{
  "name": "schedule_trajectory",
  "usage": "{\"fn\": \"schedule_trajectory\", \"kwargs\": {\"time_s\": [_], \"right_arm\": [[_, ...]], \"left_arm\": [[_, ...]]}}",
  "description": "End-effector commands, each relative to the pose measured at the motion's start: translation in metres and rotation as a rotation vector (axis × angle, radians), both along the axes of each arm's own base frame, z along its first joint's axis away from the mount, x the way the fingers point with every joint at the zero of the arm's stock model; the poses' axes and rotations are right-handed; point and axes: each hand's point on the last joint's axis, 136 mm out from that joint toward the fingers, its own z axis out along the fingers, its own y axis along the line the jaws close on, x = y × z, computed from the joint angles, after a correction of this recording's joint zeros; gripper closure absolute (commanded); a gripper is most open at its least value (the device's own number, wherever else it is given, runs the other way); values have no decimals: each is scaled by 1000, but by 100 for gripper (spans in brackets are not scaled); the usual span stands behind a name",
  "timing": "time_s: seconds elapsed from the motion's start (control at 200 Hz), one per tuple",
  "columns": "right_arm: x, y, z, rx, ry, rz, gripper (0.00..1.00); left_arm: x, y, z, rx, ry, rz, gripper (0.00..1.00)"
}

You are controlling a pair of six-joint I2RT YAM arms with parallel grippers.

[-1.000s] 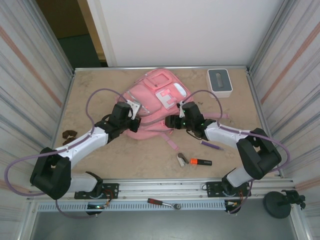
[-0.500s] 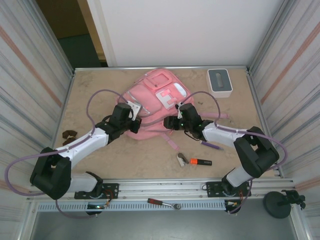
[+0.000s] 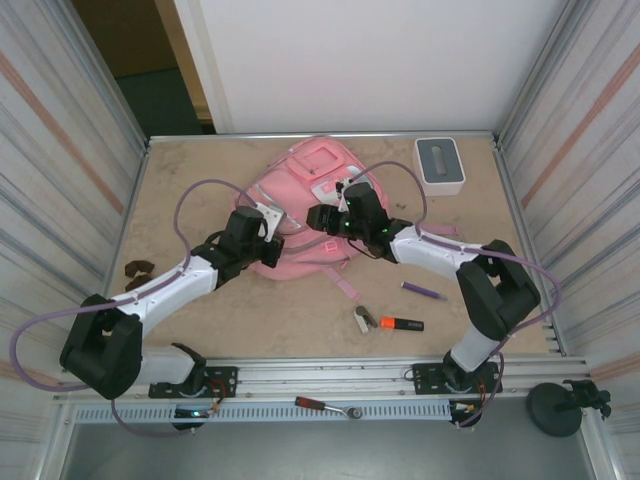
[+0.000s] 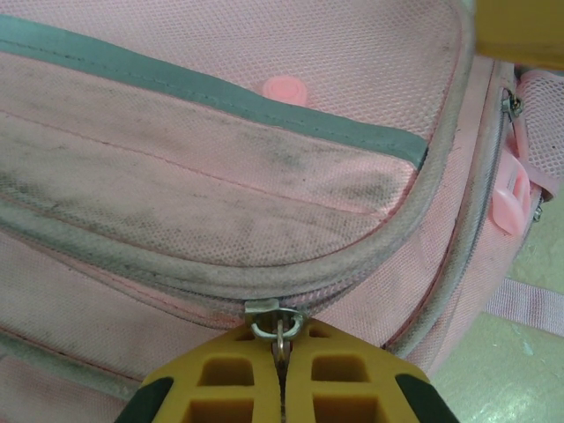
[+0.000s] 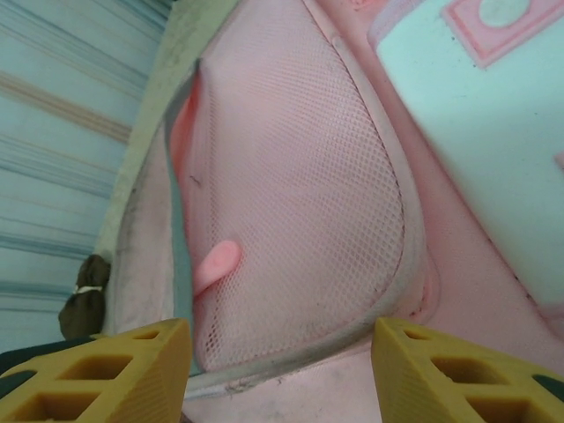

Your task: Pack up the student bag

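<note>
1. A small brown object point(image 3: 135, 268) is lying near the left edge of the table point(image 3: 190, 165), well apart from the work.
2. The left gripper point(image 4: 280, 361) is pinching the metal zip pull point(image 4: 280, 328) between its closed yellow fingers, at the near-left edge of the student bag point(image 3: 297, 187). From this claw the bag is spreading away toward the far right, and the zip seam is curving off to either side of the slider.
3. The student bag is lying flat at the middle of the table, its long axis running roughly from the near side to the far side, with its straps trailing toward the arms.
4. The right gripper point(image 5: 280, 366) is hovering over the bag's front with its fingers standing apart and nothing between them. It is looking along the mesh pocket point(image 5: 300, 194) toward the left wall.
5. Judging from this, the opening of the zip is the step in hand. The left arm is the nearer to the zip, so the pull would have to follow the seam's curve rather than a straight line. The right claw is placed to steady the fabric.
6. A purple pen point(image 3: 424, 291) and an orange highlighter point(image 3: 402, 324) are waiting on the table near the right arm, not yet packed.
7. A white box point(image 3: 439, 165) with a grey top is sitting at the far right, apart from the bag.
</note>
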Motion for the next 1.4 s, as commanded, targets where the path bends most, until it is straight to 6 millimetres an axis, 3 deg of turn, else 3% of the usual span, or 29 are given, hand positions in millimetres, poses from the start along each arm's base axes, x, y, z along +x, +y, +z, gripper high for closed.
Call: {"fn": "schedule_trajectory", "kwargs": {"time_s": [0.0, 0.331, 0.446, 0.561, 0.691, 0.907, 1.092, 1.242, 1.398], "right_arm": [[0, 12, -10, 42, 79, -11, 44], [6, 19, -26, 76, 151, -61, 44], [8, 18, -29, 61, 151, -51, 64], [13, -2, -33, 22, 138, -64, 89], [17, -28, -34, -28, 136, -40, 99], [17, -60, -31, -73, 159, 46, 100], [20, -76, -28, -79, 176, 101, 100], [22, -80, -23, -76, 189, 163, 100], [29, -83, -20, -103, 195, 198, 99]], "left_arm": [[-2, -11, 11, -39, -35, -36, 100], [-2, -13, 8, -31, -31, -44, 100], [-2, -13, 8, -30, -34, -45, 100], [-3, -8, 7, -5, -39, -35, 100], [-2, 1, 6, 28, -56, -6, 100], [4, 15, 6, 94, -83, 45, 100], [6, 18, 12, 119, -89, 53, 100], [2, 17, 10, 123, -72, 31, 100], [-7, 0, 11, 71, -58, -42, 100]]}}
